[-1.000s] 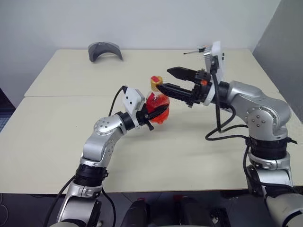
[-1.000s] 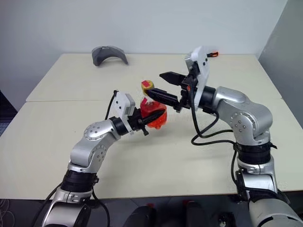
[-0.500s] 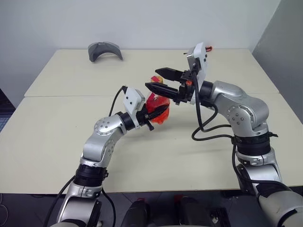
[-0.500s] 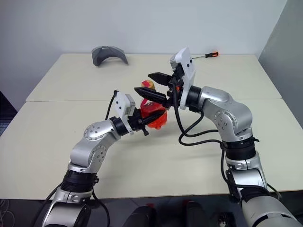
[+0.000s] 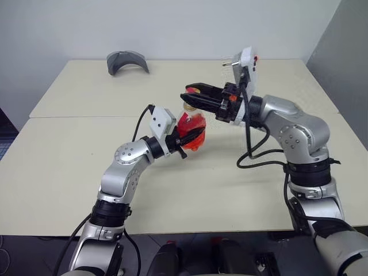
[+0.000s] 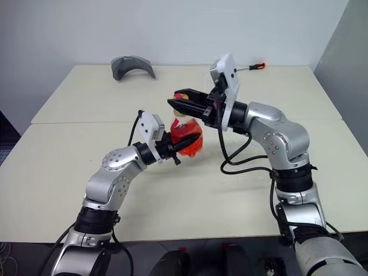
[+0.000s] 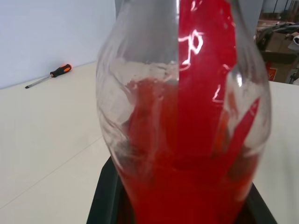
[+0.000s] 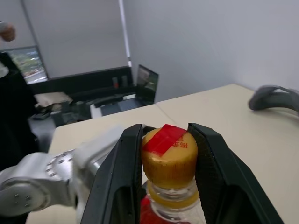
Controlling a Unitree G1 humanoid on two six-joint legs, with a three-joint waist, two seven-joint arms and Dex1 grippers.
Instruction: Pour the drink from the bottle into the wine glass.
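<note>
Bulbous clear bottle [image 5: 191, 130]; right gripper [image 8: 164, 144] clamps yellow cap [image 8: 169, 156]

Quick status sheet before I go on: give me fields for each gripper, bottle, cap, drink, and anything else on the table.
left gripper: shut on the bottle's body, holding it upright above the table
right gripper: fingers on either side of the cap, against it
bottle: clear, bulbous
cap: yellow and red, just lifted off the neck
drink: red, inside the bottle
table: grey curved object at far left; screwdriver at far edge
</note>
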